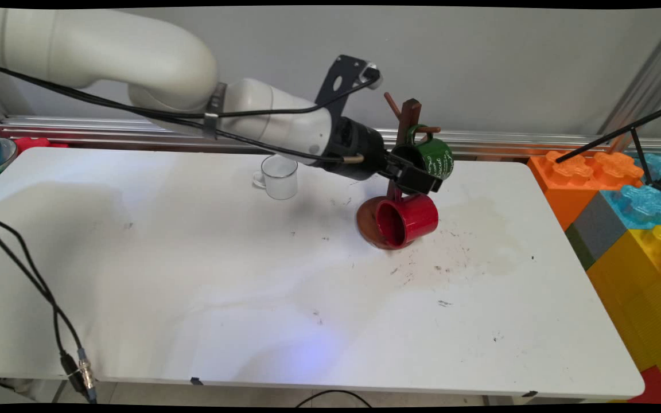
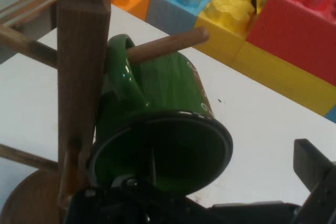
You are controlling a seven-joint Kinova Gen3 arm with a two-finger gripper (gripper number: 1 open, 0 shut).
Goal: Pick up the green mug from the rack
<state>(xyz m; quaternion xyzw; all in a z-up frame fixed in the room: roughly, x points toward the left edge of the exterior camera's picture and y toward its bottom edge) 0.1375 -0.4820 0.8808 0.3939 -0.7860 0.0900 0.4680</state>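
Reaching across the white worktop (image 1: pixel 204 275) toward its far edge, the black pincer (image 1: pixel 419 179) sits at the mouth of a green mug (image 2: pixel 157 129), which hangs by its handle on a peg of the wooden mug tree (image 2: pixel 79 77); its fingers are open and do not grip the rim. A red mug (image 1: pixel 408 221) hangs just below, and a white mug stands nearby.

Wooden mug rack (image 1: pixel 408 123) probably blocking ahead
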